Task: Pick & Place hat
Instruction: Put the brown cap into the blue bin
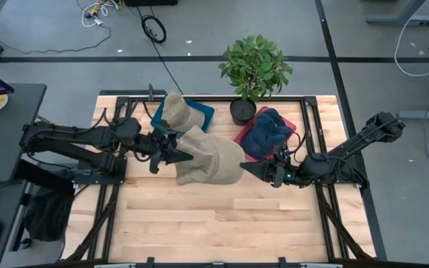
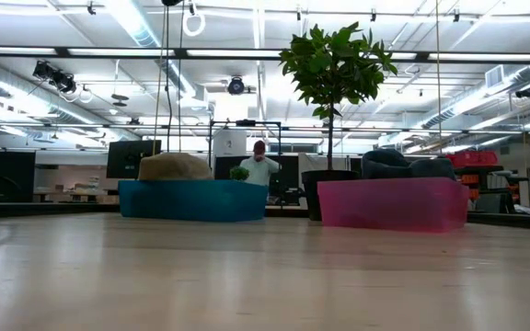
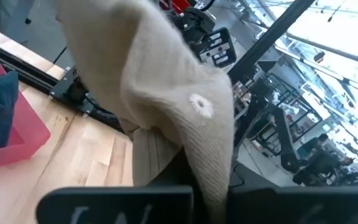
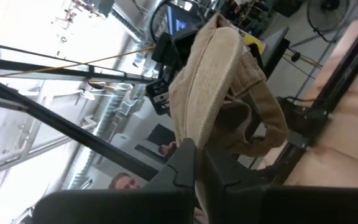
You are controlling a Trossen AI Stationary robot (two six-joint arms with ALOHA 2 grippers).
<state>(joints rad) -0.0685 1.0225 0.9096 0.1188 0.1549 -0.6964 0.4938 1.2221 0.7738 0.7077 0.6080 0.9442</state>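
Note:
A beige knit hat [image 1: 208, 156] hangs in the air between my two grippers over the middle of the table. It stays above what the low view takes in. My left gripper [image 1: 171, 147] is shut on its left end, my right gripper [image 1: 253, 170] on its right end. A second beige hat [image 1: 176, 110] lies in a blue tray [image 1: 203, 113] at the far edge. A dark blue hat [image 1: 267, 131] sits in a pink tray [image 1: 246, 132] beside it. My left gripper holds the hat's left end [image 3: 213, 168], pinched between the two fingers, coming level from the table's left. The knit drapes over the fingers and hides the exact spot. The hat is lifted clear of the table. My right gripper pinches the hat's brim at its right end between the two fingers [image 4: 182, 163], coming level from the table's right. The hat stretches away from the fingers toward the other arm, clear of the table.
A potted plant [image 1: 253, 71] stands at the far edge between the blue tray [image 2: 191, 199] and the pink tray [image 2: 394, 203]. Black frame rails [image 1: 110, 216] run along the table's sides. Bare wood [image 1: 222, 216] lies toward the near edge. A person [image 2: 259, 168] stands far behind the table.

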